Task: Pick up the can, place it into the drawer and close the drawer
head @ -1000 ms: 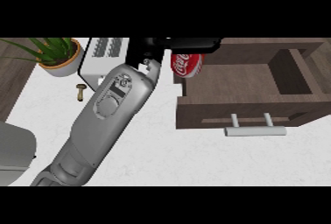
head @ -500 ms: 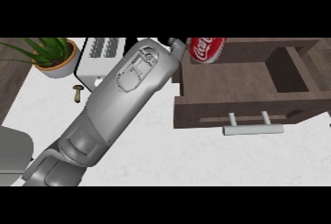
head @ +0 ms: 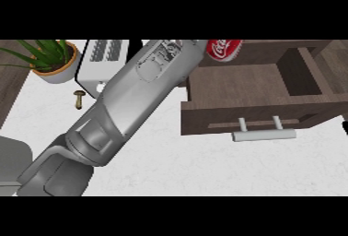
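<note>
**Can carried to the drawer's far edge**

The red can [head: 223, 49] sits at the top of the view, over the far left corner of the open drawer [head: 238, 85], farther right than a second ago. The left forearm [head: 129, 101] has swung with it; its hand is cut off by the view, so its fingers cannot be told. A potted plant [head: 49, 57] stands far left on the table [head: 204, 166].

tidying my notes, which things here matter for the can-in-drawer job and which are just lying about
For the job:
can
drawer, open
drawer handle

Lying about:
potted plant
white appliance
small brown object on the counter
</note>
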Motion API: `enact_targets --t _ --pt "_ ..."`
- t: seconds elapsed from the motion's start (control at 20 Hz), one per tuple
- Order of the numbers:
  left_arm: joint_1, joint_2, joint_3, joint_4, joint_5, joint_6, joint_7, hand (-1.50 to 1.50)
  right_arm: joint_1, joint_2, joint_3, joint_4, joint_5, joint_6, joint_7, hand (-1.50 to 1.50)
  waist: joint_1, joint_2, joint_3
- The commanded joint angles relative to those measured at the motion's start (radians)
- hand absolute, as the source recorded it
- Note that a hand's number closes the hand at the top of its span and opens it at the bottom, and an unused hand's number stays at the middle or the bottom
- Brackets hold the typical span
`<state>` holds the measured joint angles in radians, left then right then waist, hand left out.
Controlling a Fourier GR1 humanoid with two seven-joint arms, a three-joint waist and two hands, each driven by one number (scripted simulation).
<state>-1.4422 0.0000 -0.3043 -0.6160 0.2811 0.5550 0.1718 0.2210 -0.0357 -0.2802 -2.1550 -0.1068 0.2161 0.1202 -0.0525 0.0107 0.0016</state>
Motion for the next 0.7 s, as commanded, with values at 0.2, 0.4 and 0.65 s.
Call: enact_targets --t 0.2,0.4,0.65 --pt "-0.049 0.0 -0.073 0.131 0.121 -0.002 -0.056 1.5 -0.089 -0.015 -0.012 0.061 0.002 -0.019 -0.005 -1.5 -0.023 0.009 0.001" --pt "-0.019 0.0 -0.114 0.175 0.136 0.038 -0.138 1.5 0.0 0.0 0.008 0.029 0.027 0.016 -0.046 -1.5 -0.042 0.011 0.001" --pt "-0.021 0.0 -0.173 0.21 0.159 0.071 -0.171 1.5 -0.096 -0.019 0.004 0.046 0.01 -0.013 0.007 -1.5 -0.046 0.016 0.001"
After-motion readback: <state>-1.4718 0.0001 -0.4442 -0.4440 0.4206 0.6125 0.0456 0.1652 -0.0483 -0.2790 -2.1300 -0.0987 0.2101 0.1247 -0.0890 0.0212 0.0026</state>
